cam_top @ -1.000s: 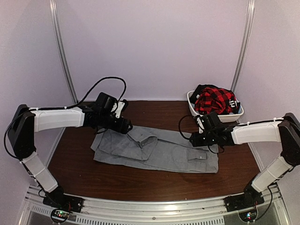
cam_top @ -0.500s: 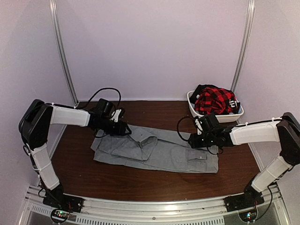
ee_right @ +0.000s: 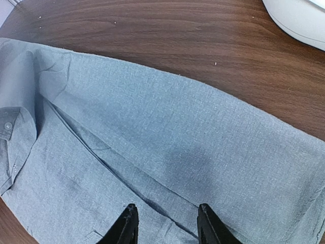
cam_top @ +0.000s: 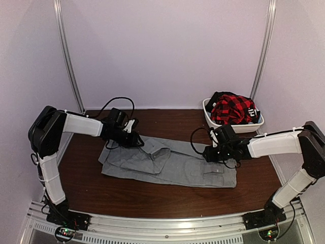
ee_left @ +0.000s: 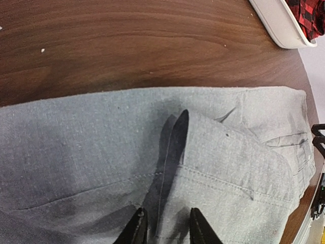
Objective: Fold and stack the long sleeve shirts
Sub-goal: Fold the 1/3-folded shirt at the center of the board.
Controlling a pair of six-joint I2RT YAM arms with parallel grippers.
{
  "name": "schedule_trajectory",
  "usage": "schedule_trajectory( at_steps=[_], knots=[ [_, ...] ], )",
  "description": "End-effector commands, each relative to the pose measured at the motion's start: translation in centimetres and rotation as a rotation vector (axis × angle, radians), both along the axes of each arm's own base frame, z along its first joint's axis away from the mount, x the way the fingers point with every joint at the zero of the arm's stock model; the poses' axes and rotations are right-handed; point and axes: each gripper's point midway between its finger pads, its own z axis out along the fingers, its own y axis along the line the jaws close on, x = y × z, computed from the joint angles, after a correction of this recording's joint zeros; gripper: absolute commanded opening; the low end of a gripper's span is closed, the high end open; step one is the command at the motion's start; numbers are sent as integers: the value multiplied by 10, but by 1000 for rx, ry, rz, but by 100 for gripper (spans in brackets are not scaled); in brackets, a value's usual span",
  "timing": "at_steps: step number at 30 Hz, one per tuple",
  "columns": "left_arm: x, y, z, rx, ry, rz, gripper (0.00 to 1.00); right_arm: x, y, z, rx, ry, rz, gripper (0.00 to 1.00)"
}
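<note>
The light-grey shirt (cam_top: pixel 172 162) is being shown flat on the tabletop (cam_top: pixel 152 203) — the left tool (ee_left: pixel 167 230) is being held narrow astride a fold, grip unclear; the right tool (ee_right: pixel 167 224), half-open, over cloth.

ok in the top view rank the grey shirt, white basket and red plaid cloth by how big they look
1. grey shirt, spread flat, clearly largest
2. white basket
3. red plaid cloth, bunched inside the basket with only part showing
</note>
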Motion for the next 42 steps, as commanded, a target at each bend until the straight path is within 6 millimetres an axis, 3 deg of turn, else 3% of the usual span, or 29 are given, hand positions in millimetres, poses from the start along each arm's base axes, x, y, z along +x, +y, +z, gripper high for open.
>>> schedule_trajectory(
  at_steps=[1, 4, 8, 17, 23, 27, 33, 42],
  knots=[
    [12, -8, 13, -49, -40, -13, 26, 2, 3, 1, 2, -8, -4, 41],
    [12, -11, 20, -73, -46, -28, 11, 3, 4, 4, 6, -16, -1, 41],
    [12, -18, 47, -129, -76, -45, 0, 4, 9, 15, 16, -40, 14, 41],
    [-4, -48, 97, -343, -19, -142, 0, -1, 40, 72, 22, -195, 172, 46],
    [-13, -66, 119, -451, 43, -187, 0, -11, 68, 110, 33, -293, 279, 66],
    [-20, -82, 129, -499, 67, -196, 0, -13, 90, 126, 36, -326, 292, 69],
    [-30, -102, 135, -585, 112, -178, 0, -19, 125, 130, 98, -326, 286, 71],
    [-38, -120, 141, -659, 142, -177, 0, -23, 163, 103, 92, -286, 278, 73]
  ],
)
